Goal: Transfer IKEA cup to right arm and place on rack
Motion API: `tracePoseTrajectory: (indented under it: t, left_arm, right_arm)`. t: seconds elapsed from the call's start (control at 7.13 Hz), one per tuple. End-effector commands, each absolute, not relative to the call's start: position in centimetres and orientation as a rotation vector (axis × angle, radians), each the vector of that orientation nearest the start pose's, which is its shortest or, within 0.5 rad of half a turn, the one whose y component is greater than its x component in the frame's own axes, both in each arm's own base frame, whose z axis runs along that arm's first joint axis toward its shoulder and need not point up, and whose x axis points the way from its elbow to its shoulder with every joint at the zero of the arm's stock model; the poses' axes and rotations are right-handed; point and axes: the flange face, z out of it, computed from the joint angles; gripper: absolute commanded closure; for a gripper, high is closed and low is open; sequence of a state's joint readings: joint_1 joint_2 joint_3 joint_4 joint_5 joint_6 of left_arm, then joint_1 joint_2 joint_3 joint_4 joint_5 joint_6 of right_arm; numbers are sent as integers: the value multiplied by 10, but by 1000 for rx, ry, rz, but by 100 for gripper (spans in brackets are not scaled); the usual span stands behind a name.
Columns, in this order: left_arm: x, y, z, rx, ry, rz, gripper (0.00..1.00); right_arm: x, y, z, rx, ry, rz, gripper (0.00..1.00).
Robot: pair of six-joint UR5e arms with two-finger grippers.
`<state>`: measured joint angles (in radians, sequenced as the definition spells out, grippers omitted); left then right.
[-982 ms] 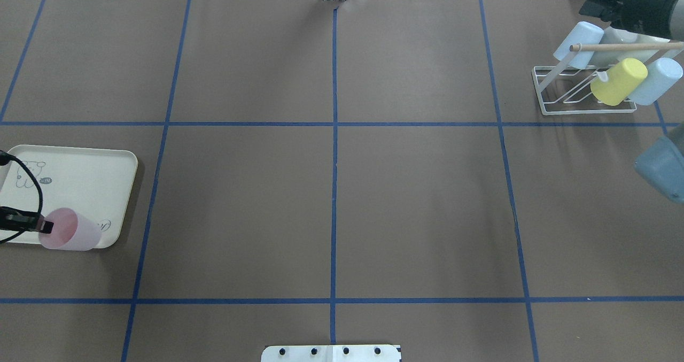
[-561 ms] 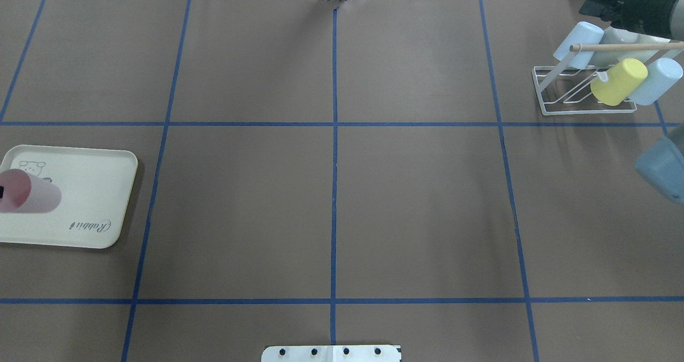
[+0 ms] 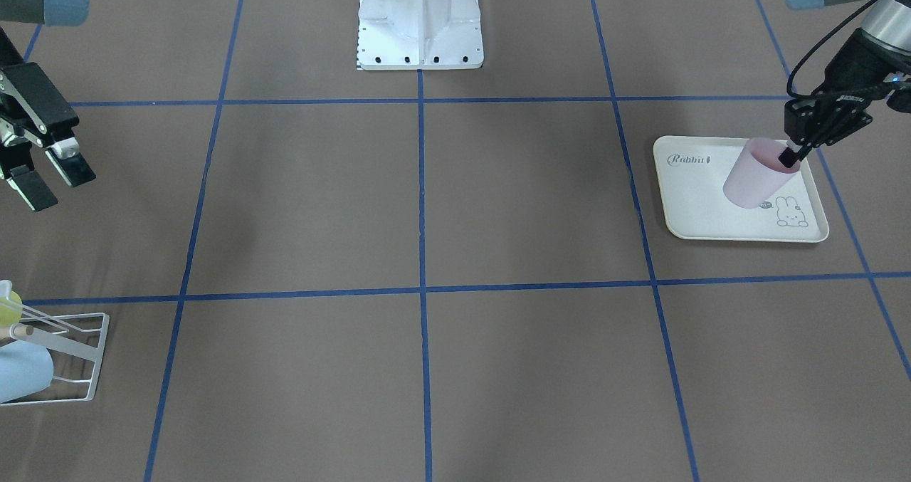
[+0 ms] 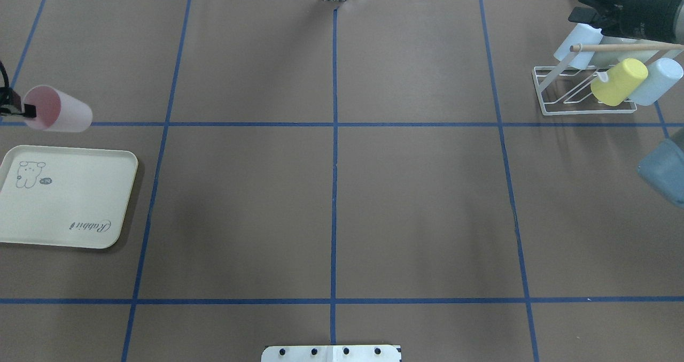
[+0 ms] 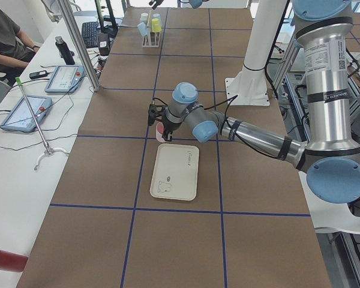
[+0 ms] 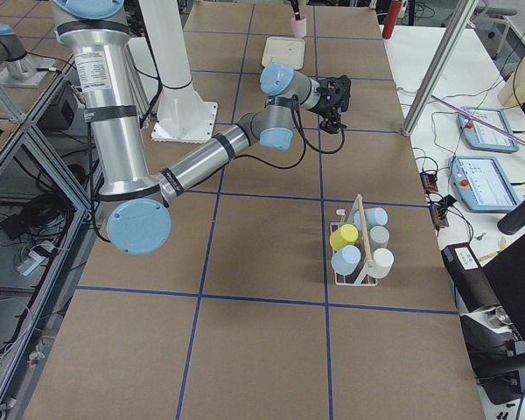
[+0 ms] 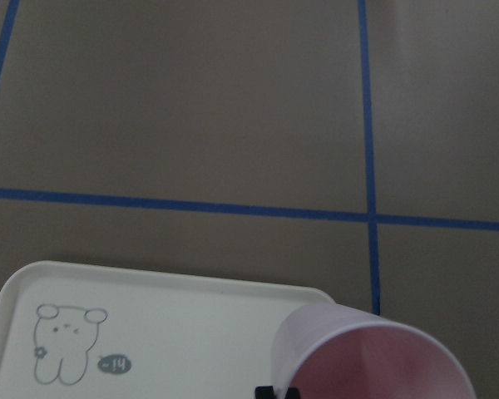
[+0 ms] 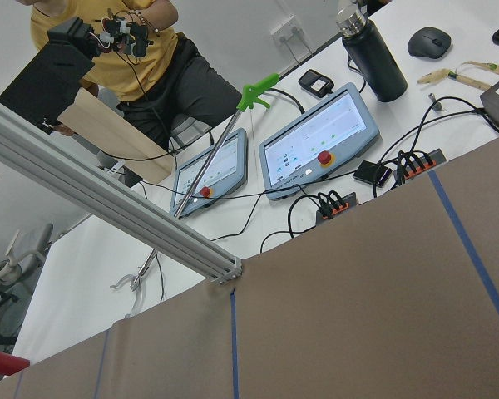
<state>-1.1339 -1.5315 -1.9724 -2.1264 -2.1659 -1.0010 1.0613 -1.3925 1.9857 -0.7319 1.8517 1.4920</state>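
Note:
The IKEA cup (image 4: 57, 116) is pale pink and hangs tilted in the air, mouth toward my left gripper (image 4: 25, 110), which is shut on its rim. From the front, the IKEA cup (image 3: 756, 176) hovers over the cream tray (image 3: 704, 208), held by the left gripper (image 3: 788, 157). Its pink mouth (image 7: 374, 362) fills the left wrist view's bottom edge. The right arm's gripper (image 3: 54, 184) hangs open and holds nothing, far across the table. The white wire rack (image 4: 556, 102) stands at the far right with a yellow cup (image 4: 619, 82) and light-blue cups on its prongs.
The rabbit-print tray (image 4: 80, 201) lies at the table's left edge with nothing on it. The robot's white base (image 3: 420, 19) stands at mid-table. Beyond the far edge are tablets (image 8: 320, 150), cables and a seated person (image 8: 108, 66). Blue tape lines grid the brown table.
The left gripper has lifted the pink cup off the tray and carried it toward the table's far side. The right arm has shifted slightly near the rack.

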Motion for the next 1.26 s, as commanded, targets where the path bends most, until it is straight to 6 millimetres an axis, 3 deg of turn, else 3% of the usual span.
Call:
tracePoseTrajectory:
  t: [0.0,0.28,0.7,0.98,1.12]
  left_arm:
    - [143,-490,375,291,1082,-375,100]
    - [170,-509,327,298,1151,-521,100]
    - [203,-519,334,262,1374,-642,100]
    - [209,-523,317,263,1468,-732,100]
    - [227,-521,306,259,1543,-780,100]
  right_arm:
    - [-158,-491,270,562,-1393,606,0]
    - [-157,-491,265,542,-1419,637,0]
    - [-159,-494,257,549,-1432,634,0]
    - [-162,-492,256,514,-1450,662,0]
    - [-166,-491,257,502,-1453,665,0]
